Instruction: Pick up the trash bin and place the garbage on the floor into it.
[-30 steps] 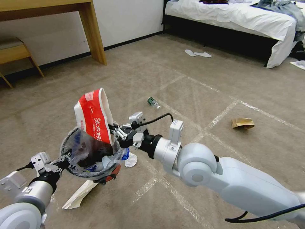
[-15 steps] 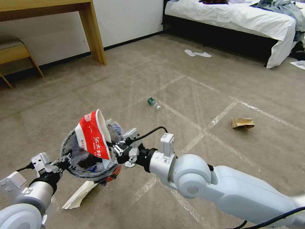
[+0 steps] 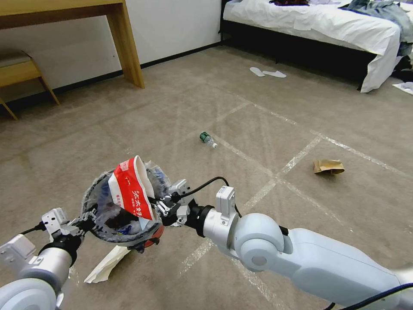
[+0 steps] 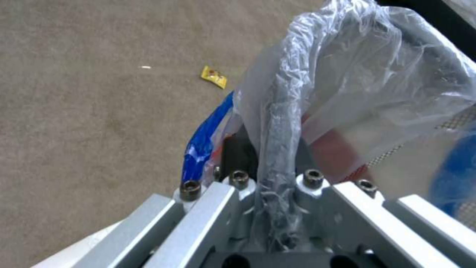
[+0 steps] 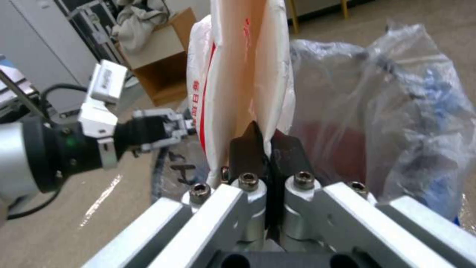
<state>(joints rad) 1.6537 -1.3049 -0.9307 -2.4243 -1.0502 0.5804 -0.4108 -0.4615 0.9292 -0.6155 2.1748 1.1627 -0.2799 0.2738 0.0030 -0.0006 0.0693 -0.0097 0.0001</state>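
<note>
Our left gripper (image 3: 86, 218) is clamped on the bag-lined rim of the one trash bin (image 3: 122, 217), holding it above the floor (image 3: 258, 129). Our right gripper (image 3: 155, 206) pinches one red-and-white carton (image 3: 130, 189), standing upright in the bin's mouth. On the carpet we count one green-labelled bottle (image 3: 207, 139), one brown paper bag (image 3: 328, 166), one white tissue (image 3: 107, 262) under the bin and one yellow wrapper (image 4: 214, 77).

Pale blue-white rounded arms, black cables, seemingly hex-head screws
</note>
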